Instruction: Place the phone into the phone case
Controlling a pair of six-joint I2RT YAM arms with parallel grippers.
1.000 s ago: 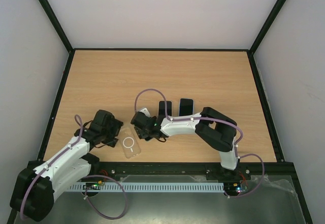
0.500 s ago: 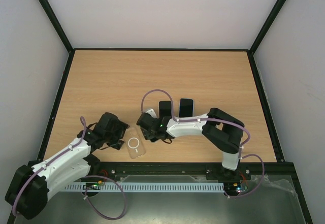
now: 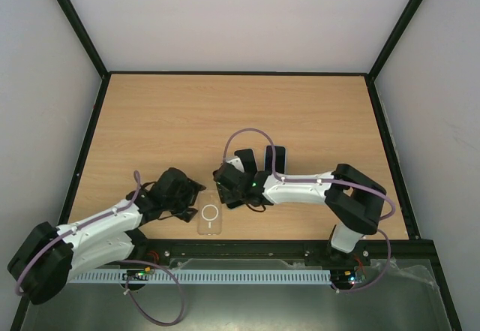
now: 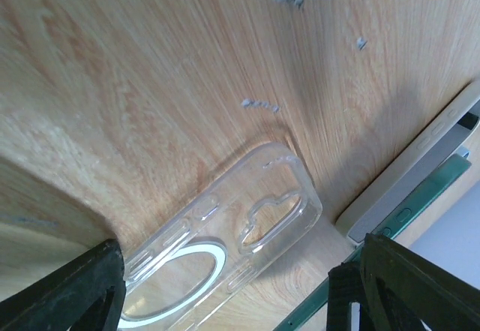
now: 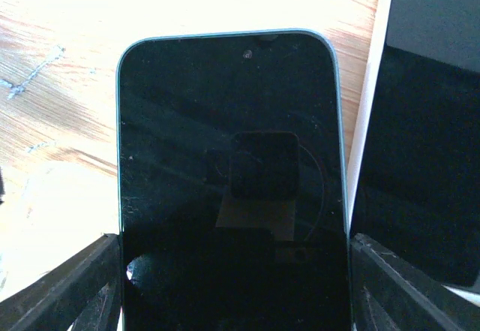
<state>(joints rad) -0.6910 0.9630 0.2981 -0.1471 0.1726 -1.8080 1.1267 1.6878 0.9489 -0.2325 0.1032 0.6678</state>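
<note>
Top view: even, diffuse overhead light, table (image 3: 157, 121) sharp edge to edge, shadows short and soft. Right wrist: wood blown out to white along the top, phone (image 5: 232, 121) screen near black (it mirrors the camera housing). Left wrist: dimmer and warmer, broad shadow lower left, phone case (image 4: 225, 248) catching faint glints.
</note>
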